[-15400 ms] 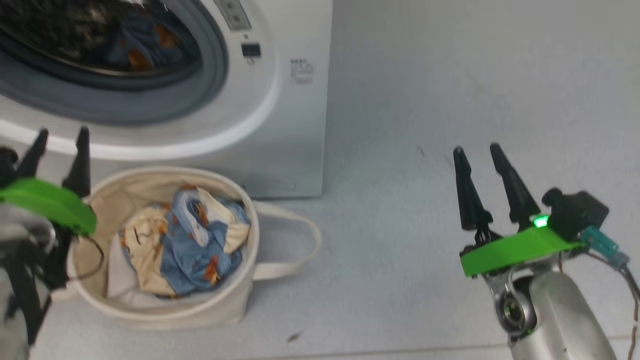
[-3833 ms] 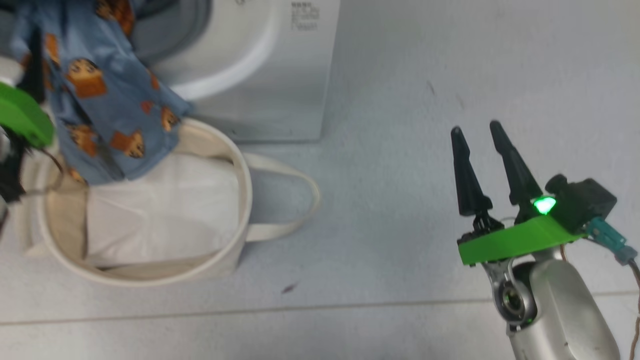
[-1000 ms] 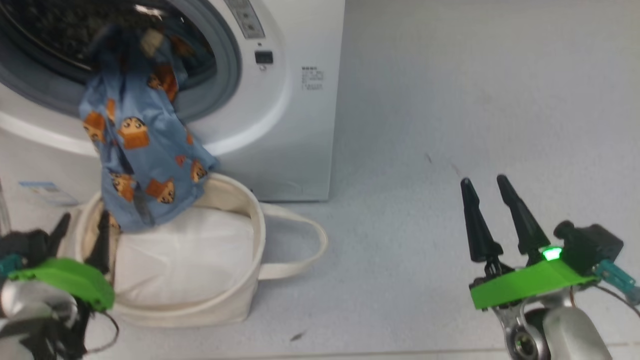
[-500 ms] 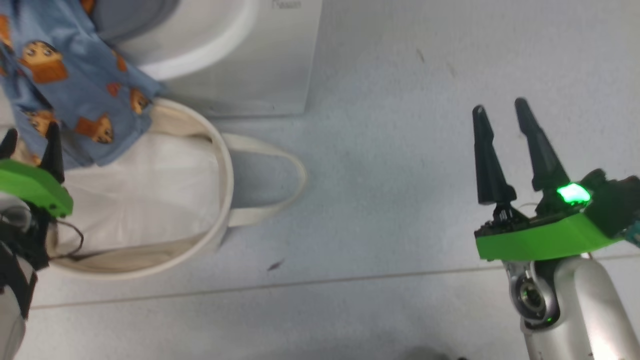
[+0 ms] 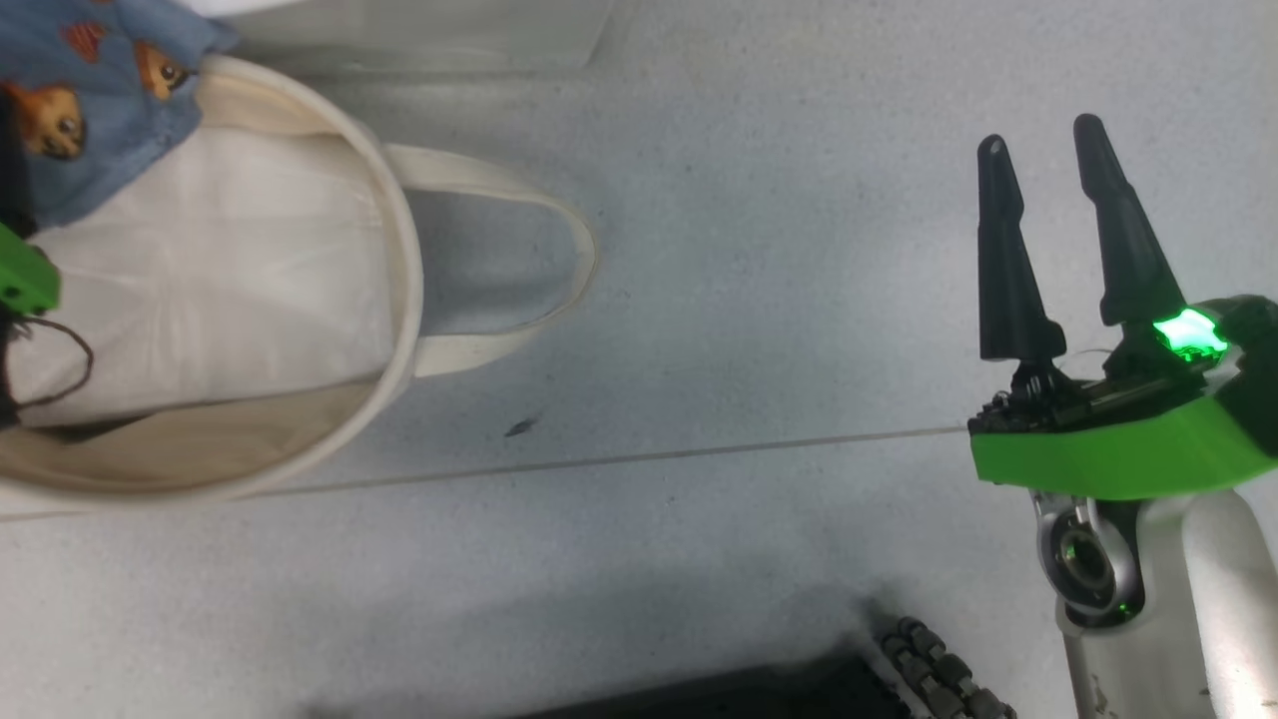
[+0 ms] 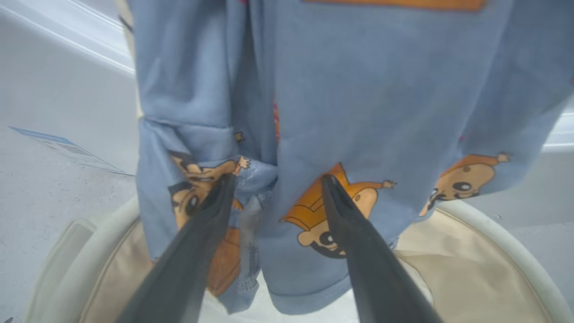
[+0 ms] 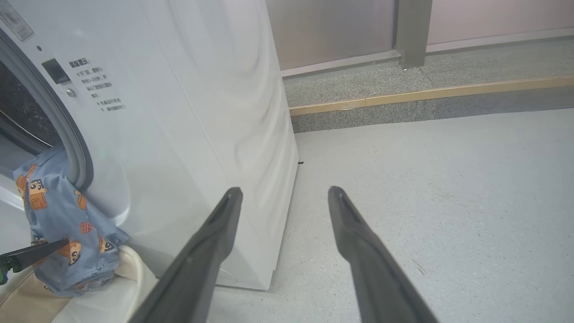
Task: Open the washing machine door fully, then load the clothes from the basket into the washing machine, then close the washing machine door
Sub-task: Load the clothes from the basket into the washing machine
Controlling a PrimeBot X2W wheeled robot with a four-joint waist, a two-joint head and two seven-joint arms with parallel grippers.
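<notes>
A light blue garment (image 7: 58, 224) with orange cartoon faces hangs out of the washing machine (image 7: 188, 134) drum opening, and its lower end dangles over the cream basket (image 5: 399, 260). My left gripper (image 6: 278, 179) is open, its two fingertips right at the garment (image 6: 358, 112), astride a fold near the hem. Nothing is pinched. In the head view its green mount (image 5: 22, 280) sits at the left edge, beside the garment (image 5: 90, 90). My right gripper (image 5: 1038, 140) stands open over bare floor, far right of the basket. The washing machine door is out of view.
White padding (image 5: 200, 270) lines the basket, and a looped handle (image 5: 539, 210) lies on the floor to its right. A paper sheet (image 6: 67, 150) lies left of the basket. My dark base (image 5: 899, 669) shows at the bottom. A raised kerb (image 7: 426, 94) runs behind the washer.
The head camera has tipped downward, so the washer has slid out past the top. My left gripper has come down to the hanging garment's hem, still open.
</notes>
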